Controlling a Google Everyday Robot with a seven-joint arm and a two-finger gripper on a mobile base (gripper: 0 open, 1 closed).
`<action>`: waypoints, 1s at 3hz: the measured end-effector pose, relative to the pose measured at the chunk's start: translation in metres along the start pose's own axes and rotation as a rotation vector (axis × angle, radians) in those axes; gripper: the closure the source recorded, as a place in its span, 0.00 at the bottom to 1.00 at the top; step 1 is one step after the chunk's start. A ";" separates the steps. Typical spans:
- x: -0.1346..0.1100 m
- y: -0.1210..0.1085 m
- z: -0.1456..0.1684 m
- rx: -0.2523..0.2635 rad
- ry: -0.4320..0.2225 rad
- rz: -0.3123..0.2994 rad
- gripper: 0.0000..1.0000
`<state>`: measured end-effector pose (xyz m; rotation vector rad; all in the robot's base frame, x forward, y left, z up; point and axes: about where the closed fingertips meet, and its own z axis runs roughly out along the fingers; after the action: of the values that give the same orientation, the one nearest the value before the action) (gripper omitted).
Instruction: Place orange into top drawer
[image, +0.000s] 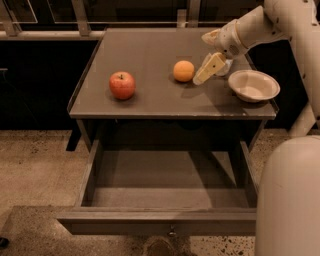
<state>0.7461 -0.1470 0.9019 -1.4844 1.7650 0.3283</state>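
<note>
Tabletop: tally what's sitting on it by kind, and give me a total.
orange: 1
apple: 1
bowl: 1
whitish object, partly hidden: 1
Total: 4
The gripper, between the orange and the bowl, is not counted.
</note>
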 end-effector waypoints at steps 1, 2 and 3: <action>-0.001 -0.006 0.017 -0.026 -0.031 0.015 0.00; 0.002 -0.009 0.031 -0.046 -0.039 0.034 0.00; 0.010 -0.012 0.039 -0.054 -0.040 0.062 0.00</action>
<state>0.7726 -0.1324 0.8733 -1.4526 1.7861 0.4372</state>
